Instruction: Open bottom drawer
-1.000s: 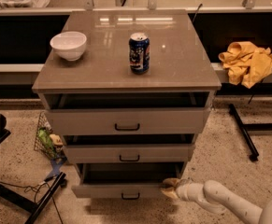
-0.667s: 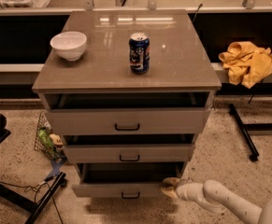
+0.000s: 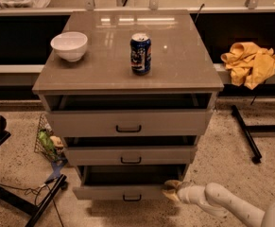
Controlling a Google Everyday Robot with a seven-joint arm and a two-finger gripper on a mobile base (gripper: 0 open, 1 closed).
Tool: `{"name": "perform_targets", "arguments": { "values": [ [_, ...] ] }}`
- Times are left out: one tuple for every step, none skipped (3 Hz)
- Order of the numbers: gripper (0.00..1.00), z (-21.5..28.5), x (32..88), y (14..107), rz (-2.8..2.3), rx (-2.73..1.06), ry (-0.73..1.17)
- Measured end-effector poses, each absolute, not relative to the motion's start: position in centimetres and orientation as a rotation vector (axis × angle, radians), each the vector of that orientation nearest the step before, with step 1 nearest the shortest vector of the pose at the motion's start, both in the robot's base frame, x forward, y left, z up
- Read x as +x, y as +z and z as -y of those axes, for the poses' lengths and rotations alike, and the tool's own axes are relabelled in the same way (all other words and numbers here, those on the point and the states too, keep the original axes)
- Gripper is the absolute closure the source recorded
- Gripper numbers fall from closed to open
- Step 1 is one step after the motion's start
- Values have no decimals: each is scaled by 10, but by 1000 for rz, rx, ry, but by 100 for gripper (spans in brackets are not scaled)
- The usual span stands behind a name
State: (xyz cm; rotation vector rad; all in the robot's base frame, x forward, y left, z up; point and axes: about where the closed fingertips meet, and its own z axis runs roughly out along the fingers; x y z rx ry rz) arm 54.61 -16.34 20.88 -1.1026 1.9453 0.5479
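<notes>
Three drawers stack in the grey-beige cabinet (image 3: pixel 175 65); lowest is the flat-fronted bottom drawer (image 3: pixel 104 192) with its small black bar handle, standing partway out, a dark gap above its front; the tan-tipped gripper (image 3: pixel 172 191) on its white arm sits at the drawer's right front corner; whether it clasps anything, I cannot tell; opening looks partly done, with further pulling likely left.

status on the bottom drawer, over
Gripper low, at right front corner of bottom drawer. Drawer partway out, past the two above. Black stand leg on floor by its left corner.
</notes>
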Motion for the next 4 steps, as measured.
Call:
{"name": "perform_targets", "arguments": {
  "values": [
    [100,163,544,209,-1948,-1104,550],
    [100,165,513,216,-1992,-1128,576],
    [100,164,513,215,-1995,-1135,584],
    [100,161,513,214,-2005,-1157,612]
  ]
}}
